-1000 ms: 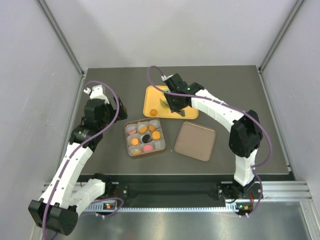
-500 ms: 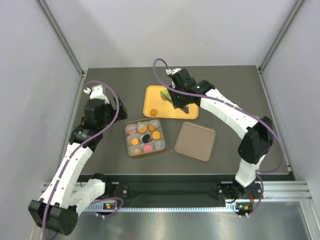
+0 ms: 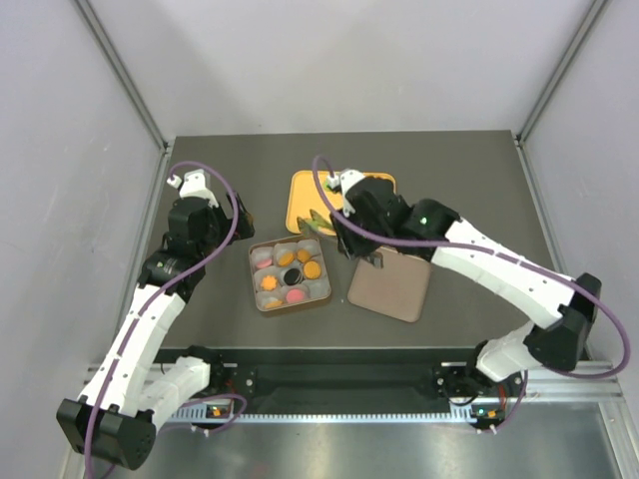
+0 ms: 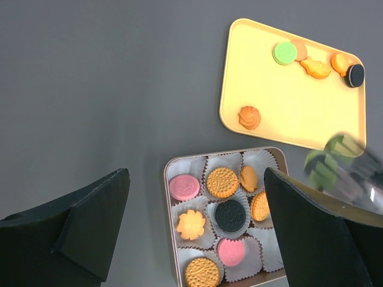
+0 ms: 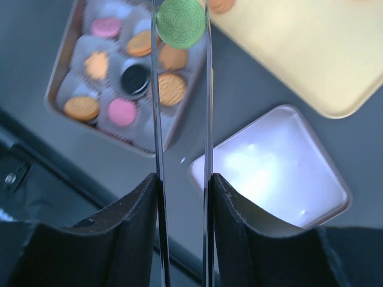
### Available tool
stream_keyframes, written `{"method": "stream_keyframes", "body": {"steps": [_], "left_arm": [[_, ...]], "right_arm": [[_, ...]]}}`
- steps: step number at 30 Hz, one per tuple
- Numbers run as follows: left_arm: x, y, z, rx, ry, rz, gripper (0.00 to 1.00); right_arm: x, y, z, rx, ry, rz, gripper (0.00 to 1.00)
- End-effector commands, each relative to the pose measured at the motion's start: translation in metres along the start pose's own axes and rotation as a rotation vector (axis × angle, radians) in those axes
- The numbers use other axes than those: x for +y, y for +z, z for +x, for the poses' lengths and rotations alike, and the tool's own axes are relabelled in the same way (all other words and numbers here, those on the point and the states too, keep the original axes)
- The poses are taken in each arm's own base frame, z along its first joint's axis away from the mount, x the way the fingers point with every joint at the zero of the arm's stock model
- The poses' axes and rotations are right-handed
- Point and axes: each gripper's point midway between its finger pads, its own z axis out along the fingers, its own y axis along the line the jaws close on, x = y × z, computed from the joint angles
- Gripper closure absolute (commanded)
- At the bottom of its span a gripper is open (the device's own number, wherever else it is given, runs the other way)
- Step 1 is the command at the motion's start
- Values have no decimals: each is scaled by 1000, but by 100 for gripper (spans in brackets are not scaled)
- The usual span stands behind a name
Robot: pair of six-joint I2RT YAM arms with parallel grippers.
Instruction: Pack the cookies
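A dark grey table [image 3: 479,170] stands enclosed by plain white walls [image 3: 349,60] and metal corner posts [image 3: 121,70].

Matt tabletop, glossy lid, with paper and plastic between

The tabletop [image 4: 90,89] is a dull dark grey, smooth and without shine. The tray [image 4: 281,101] looks like smooth yellow plastic with a soft sheen. The box [image 4: 166,197] has a thin tan rim and holds pleated white paper cups [image 4: 261,164]. The cookies [image 4: 222,182] are matt with embossed faces, the green cookie [image 5: 181,27] too. The lid [image 5: 311,179] is glossy — it throws back a bright white glare. The right hand [image 5: 181,12] has clear, glassy fingers [image 5: 157,119]; the left hand [image 4: 196,197] has matt black fingers [image 4: 90,221].
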Motion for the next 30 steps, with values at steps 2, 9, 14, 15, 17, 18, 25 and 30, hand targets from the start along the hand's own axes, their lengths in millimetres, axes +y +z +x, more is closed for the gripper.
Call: {"method": "stream_keyframes", "body": {"steps": [2, 9, 14, 15, 17, 18, 25, 30], "left_arm": [[-4, 0, -10, -48, -19, 22, 1], [-4, -1, -11, -50, -20, 22, 1], [-4, -1, -11, -52, -20, 23, 1], [-4, -1, -11, -53, -18, 23, 1], [-4, -1, -11, -51, -18, 23, 1], [-4, -1, -11, -50, -18, 22, 1], [-4, -1, -11, -49, -19, 24, 1], [-4, -1, -10, -49, -19, 24, 1]], "right_arm": [[35, -29, 23, -10, -5, -74, 62], [53, -29, 64, 61, -28, -99, 62], [65, -20, 86, 108, -42, -115, 61], [66, -18, 89, 115, -46, -114, 62], [67, -15, 94, 126, -47, -111, 61], [67, -15, 96, 128, -50, -107, 62], [65, -8, 105, 146, -54, -84, 61], [66, -4, 110, 155, -59, -73, 60]]}}
